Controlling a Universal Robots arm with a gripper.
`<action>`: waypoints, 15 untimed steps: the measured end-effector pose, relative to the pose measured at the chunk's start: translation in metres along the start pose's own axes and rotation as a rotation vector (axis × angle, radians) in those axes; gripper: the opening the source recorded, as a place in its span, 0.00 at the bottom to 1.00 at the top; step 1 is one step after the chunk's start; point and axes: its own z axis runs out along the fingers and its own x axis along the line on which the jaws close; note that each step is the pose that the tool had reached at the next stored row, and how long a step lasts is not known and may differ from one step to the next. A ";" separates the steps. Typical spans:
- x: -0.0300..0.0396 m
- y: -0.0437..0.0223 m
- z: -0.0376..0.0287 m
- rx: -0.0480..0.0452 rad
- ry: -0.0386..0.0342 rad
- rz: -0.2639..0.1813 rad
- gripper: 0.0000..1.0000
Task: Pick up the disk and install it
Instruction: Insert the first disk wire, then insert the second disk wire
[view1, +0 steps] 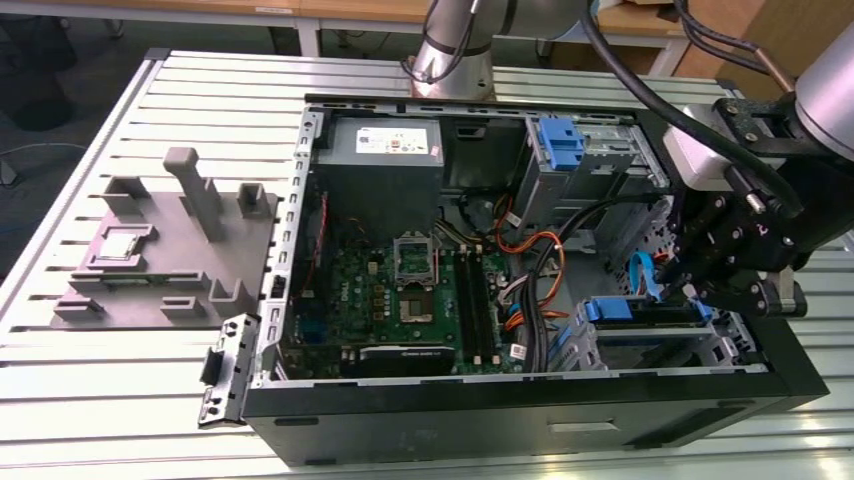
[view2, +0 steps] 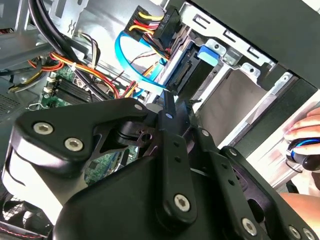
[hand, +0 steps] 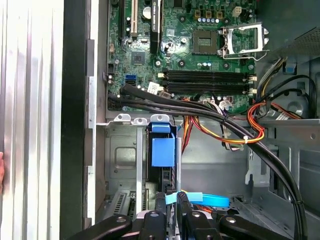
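Note:
The disk (view1: 638, 311) sits edge-up in the lower drive bay of the open computer case (view1: 534, 415), at the exterior view's right. Its blue carrier tab (hand: 162, 147) stands out in the first wrist view, with the disk's dark edge (hand: 168, 176) beside it. My black gripper (view1: 697, 290) hangs right at the disk's end, just inside the case wall. In the first wrist view the gripper (hand: 170, 204) straddles the line of the disk's edge. In the second wrist view the gripper (view2: 167, 100) reaches up to the disk's connector end (view2: 180, 75).
A blue data cable (view2: 127, 60) and orange, yellow and black wire bundles (hand: 220, 120) run close to the bay. The motherboard (view1: 414, 290), grey power-supply box (view1: 380, 145) and upper blue bracket (view1: 561, 140) share the case. A grey fixture (view1: 160, 240) stands outside. A person's hand (view2: 305, 130) rests nearby.

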 end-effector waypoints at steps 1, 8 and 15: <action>0.0000 0.0000 0.0000 -0.0003 0.0000 0.000 0.24; 0.0000 -0.0029 -0.0001 -0.0005 0.0001 0.000 0.24; 0.0000 -0.0037 -0.0001 -0.0005 0.0001 0.000 0.24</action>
